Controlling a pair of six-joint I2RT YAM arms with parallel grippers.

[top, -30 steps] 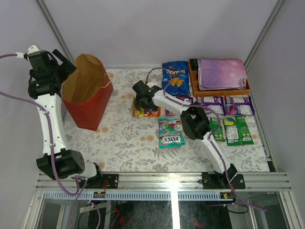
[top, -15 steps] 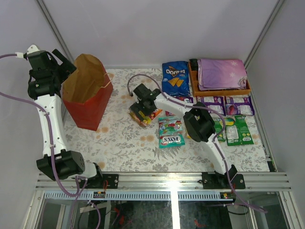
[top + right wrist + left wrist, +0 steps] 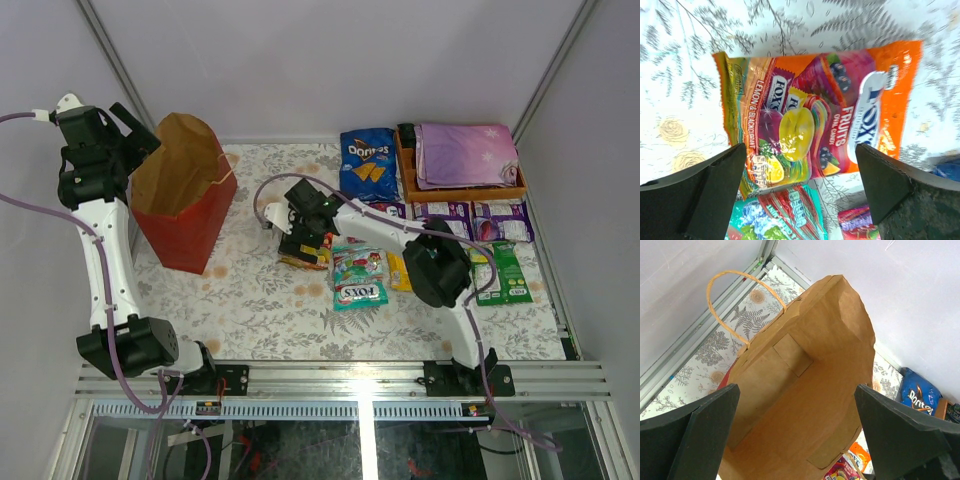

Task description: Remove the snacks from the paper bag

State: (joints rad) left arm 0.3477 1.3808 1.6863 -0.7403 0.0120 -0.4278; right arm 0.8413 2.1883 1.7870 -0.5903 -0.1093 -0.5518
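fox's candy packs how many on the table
3: the orange Fox's Fruits pack beneath the right gripper, the teal Fox's pack beside it, nearer the arm bases, and the red-purple one below the Doritos. None show in the paper bag.

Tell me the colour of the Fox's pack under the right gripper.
The Fox's pack is mainly orange with purple and yellow fruit; clearest in the right wrist view.

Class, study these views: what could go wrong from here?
The open right tool straddles the orange Fox's pack, which lies against the teal Fox's pack; a careless move might drag both. The open left tool hangs over the tall paper bag; going down off-centre, its fingers could catch the rim and tip it.
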